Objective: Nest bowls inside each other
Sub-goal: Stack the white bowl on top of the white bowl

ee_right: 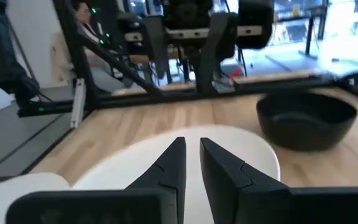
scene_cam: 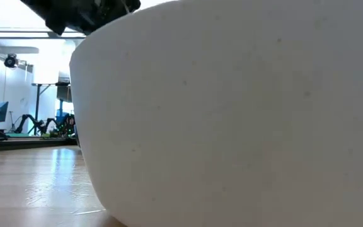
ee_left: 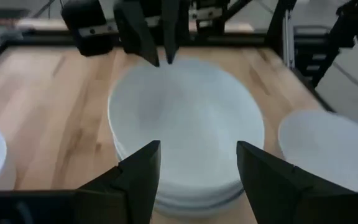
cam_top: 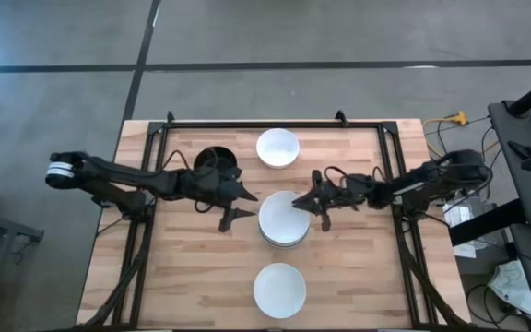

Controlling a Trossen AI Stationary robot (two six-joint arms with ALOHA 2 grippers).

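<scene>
Stacked bowls (cam_top: 282, 219) at table (cam_top: 182, 286) centre, between both grippers; single bowls before and behind; another bowl (cam_top: 216, 164) far-left.

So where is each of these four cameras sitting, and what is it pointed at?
High view: above, straight down on the table, both arms, stack of bowls.
Low view: table height, filled by a white bowl.
Left wrist view: over the open left gripper at the stack.
Right wrist view: past the right gripper to the black bowl.
Both wrist views share the stack.

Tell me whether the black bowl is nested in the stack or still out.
Out. The black bowl sits alone on the table, apart from the white stack in the middle, with nothing visible inside it.
</scene>
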